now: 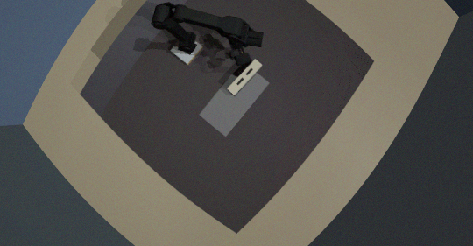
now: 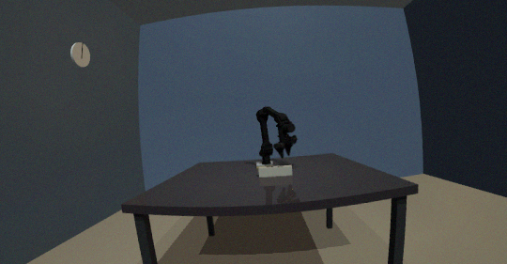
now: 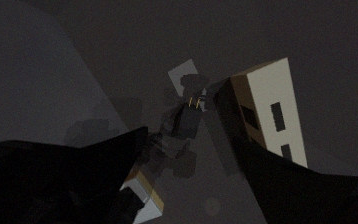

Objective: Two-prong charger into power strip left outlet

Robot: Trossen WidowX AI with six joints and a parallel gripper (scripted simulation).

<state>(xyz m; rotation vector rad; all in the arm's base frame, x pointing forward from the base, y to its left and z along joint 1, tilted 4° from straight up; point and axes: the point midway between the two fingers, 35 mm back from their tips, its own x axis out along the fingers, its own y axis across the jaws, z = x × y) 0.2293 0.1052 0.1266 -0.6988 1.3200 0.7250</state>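
The cream power strip [image 1: 232, 88] [image 2: 275, 171] [image 3: 267, 82] stands on the table and shows two dark slotted outlets. The dark charger [image 3: 187, 121] lies on the table beside the strip in the wrist view, its two gold prongs pointing to the top of that view. In the top and exterior views I cannot tell the charger from the dark arm. My gripper [image 2: 285, 156] [image 3: 189, 134] is open and empty, pointing down above the table. In the wrist view the charger shows between the fingertips, below them, and the right finger overlaps the lower part of the strip.
The arm's white base plate [image 1: 180, 55] [image 3: 153, 209] is behind the strip, near the arm's foot. A pale grey rectangle [image 1: 225, 115] shows on the table [image 1: 175, 137] [image 2: 207, 190] next to the strip. The strip stands close to the right finger.
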